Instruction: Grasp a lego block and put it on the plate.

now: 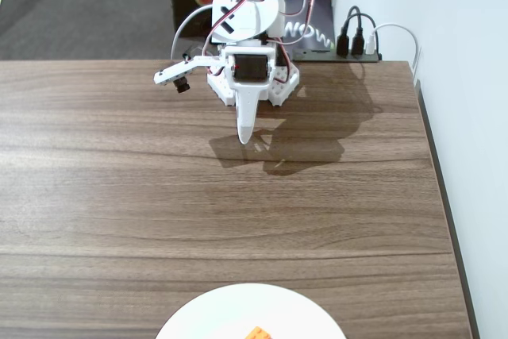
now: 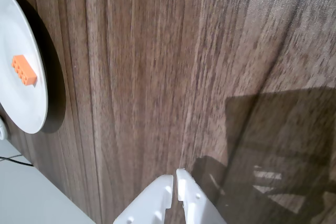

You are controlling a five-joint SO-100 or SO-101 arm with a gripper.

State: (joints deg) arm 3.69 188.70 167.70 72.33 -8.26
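Note:
The orange lego block (image 2: 24,70) lies on the white plate (image 2: 21,30) at the left edge of the wrist view. In the fixed view the plate (image 1: 214,313) sits at the table's front edge with the block (image 1: 257,333) partly cut off by the frame. My white gripper (image 1: 246,139) hangs folded near the arm's base at the far side of the table, far from the plate. Its jaws are shut and hold nothing; the tips (image 2: 175,178) touch in the wrist view.
The wooden table (image 1: 119,196) is bare between arm and plate. A black power strip with plugs (image 1: 357,44) sits behind the table's back right corner. The table's right edge (image 1: 444,196) borders a white wall. A small camera (image 1: 182,83) sticks out left of the arm.

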